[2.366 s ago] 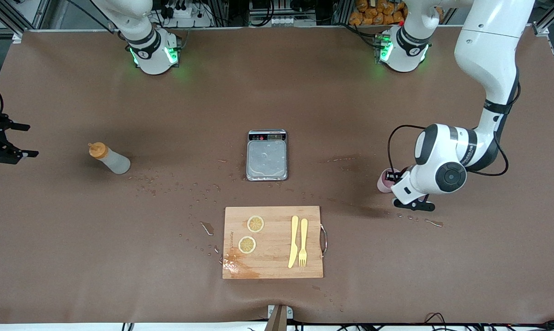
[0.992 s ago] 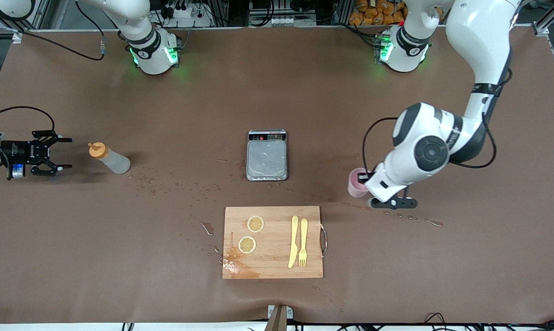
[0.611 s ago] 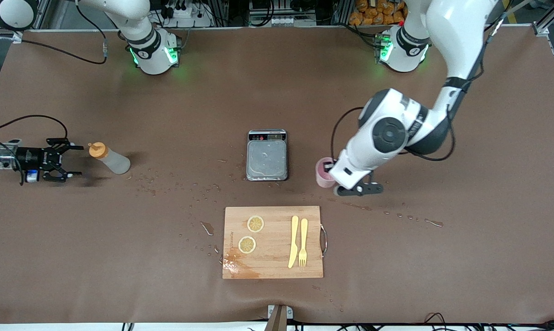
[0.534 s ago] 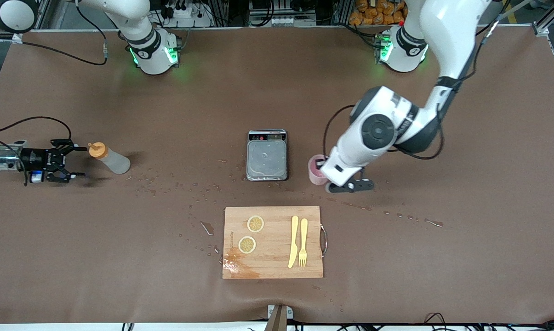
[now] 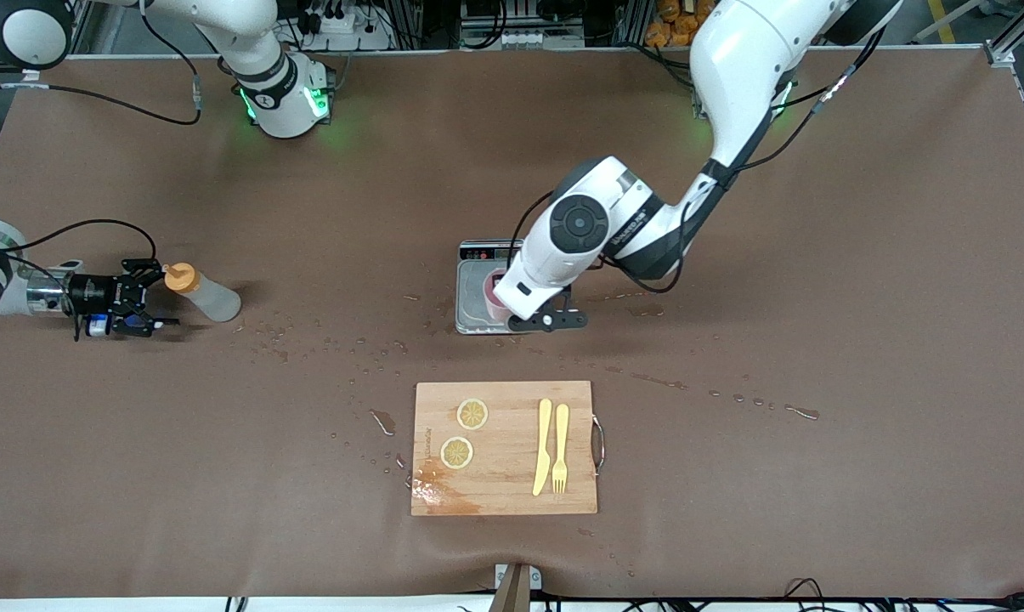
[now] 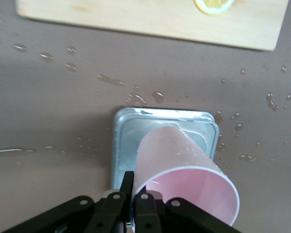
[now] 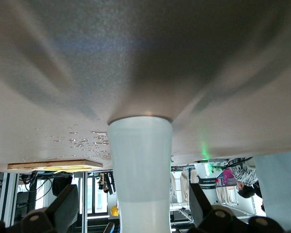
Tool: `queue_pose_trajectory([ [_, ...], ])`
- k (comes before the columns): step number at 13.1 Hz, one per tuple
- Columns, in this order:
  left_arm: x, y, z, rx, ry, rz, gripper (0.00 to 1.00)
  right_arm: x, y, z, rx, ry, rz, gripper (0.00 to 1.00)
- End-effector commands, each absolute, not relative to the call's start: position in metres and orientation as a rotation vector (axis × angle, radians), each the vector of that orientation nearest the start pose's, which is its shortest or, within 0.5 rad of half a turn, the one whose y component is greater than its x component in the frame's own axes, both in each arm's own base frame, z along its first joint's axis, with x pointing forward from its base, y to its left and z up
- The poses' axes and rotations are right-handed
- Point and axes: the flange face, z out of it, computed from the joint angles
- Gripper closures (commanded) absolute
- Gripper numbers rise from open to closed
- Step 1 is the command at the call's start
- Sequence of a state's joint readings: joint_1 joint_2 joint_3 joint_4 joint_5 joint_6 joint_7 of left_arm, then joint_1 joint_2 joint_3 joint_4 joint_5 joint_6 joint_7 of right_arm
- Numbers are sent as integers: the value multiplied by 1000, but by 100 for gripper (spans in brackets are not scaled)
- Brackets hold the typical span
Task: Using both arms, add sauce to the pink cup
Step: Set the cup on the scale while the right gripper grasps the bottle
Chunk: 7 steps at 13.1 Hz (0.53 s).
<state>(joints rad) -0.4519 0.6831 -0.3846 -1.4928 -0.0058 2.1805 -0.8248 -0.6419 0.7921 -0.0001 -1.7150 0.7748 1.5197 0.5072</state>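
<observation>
We saw the left pincer (image 5: 512,303), clamped on the cup (image 5: 489,295), carry it over the scale (image 5: 471,289), while the right pincer (image 5: 156,295), jaws wide, reached the bottle (image 5: 203,292), so pouring seemed close.

No text can be read with certainty. The wooden cutting board (image 5: 505,448) bears a small printed mark along one short edge, and the left arm's wrist carries lettering, both too small to read.
</observation>
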Motion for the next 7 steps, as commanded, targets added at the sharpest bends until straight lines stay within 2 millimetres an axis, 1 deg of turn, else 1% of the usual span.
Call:
queue_pose_trajectory([
  [1,503,-521,288,-3343,-123,251,100,488,-260,113,-1509,1460,1051,0],
  [4,496,-526,277,-3329,-100,265,100,489,-245,109,-1526,1441,1065,0],
  [5,497,-525,277,-3330,-104,266,77,489,-245,109,-1524,1441,1064,0],
  [6,497,-525,278,-3331,-101,264,14,491,-239,109,-1517,1436,1069,0],
  [7,498,-525,279,-3330,-87,254,0,490,-235,109,-1517,1432,1077,0],
])
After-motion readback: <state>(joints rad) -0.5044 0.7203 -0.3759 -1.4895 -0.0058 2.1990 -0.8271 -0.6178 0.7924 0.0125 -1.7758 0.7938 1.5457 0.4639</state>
